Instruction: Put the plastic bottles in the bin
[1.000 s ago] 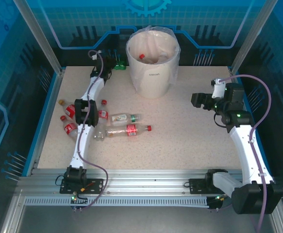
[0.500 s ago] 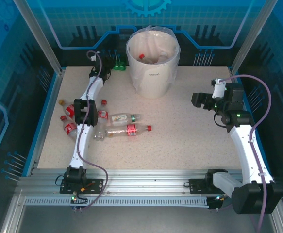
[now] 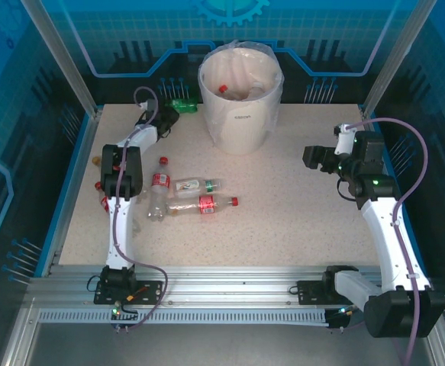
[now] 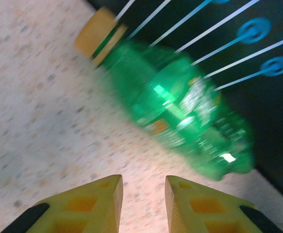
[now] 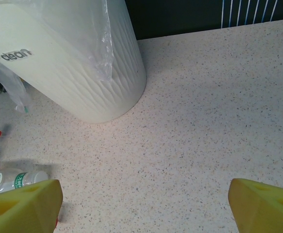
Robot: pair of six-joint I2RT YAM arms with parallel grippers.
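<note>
Bottle (image 4: 180,107), glossy green plastic, before narrow empty left claw (image 4: 143,182); right claw (image 5: 145,187) wide.

Bin (image 3: 241,128) stands at far middle of table (image 3: 298,221) with a capped bottle (image 3: 224,89) inside, lone bottle (image 3: 182,105) lies left of bin along back edge, bottle cluster (image 3: 204,203) lies on table's left half, nearer front.

Bright, even light falls from above; the top view is sharp, with soft shadows on the speckled beige desk (image 3: 283,221). The left wrist view is motion-blurred, the green plastic bottle (image 4: 175,107) smeared and glinting white. The right wrist view is crisp; the tall off-white bin (image 5: 78,73) casts a faint shadow.
</note>
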